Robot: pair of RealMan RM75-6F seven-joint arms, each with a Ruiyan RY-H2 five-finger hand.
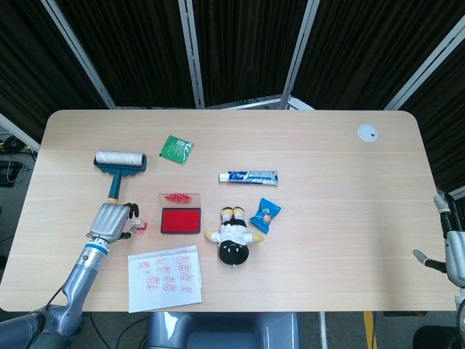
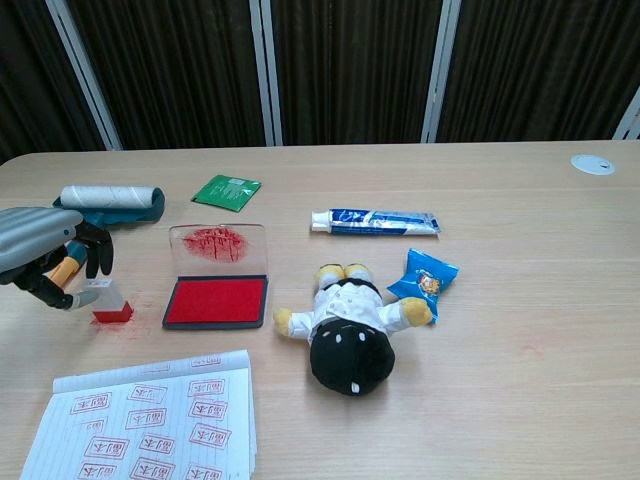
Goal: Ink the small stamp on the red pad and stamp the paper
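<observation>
- While the left hand sits at the left edge of the chest view, its curled fingers close around the small stamp, which stands upright on the tabletop; whether they truly pinch it cannot be told.
- Just right of the stamp lies the red pad, lid open, so inking calls for a short carry rightward.
- Below both, at lower left, lies the paper, already printed.
- Far right in the head view, the right hand is well apart, its pose unclear.
</observation>
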